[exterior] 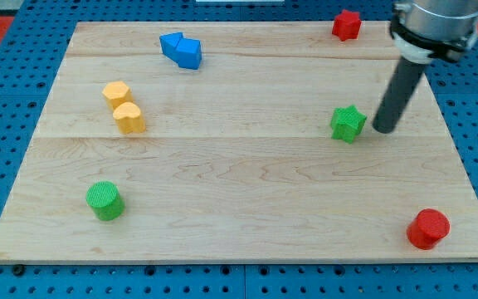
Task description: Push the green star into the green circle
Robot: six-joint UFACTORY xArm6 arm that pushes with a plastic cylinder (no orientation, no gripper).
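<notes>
The green star (348, 123) lies on the wooden board at the view's right of centre. The green circle (105, 200), a short cylinder, stands at the view's lower left, far from the star. My tip (382, 129) rests on the board just to the right of the green star, with a small gap between them. The dark rod rises from it toward the view's upper right.
A red star-like block (347, 25) sits at the top right edge. A red cylinder (428, 228) stands at the lower right. Two blue blocks (181, 50) touch at the top centre-left. Two yellow blocks (123, 106) touch at the left. The board (239, 191) ends in a blue pegboard surround.
</notes>
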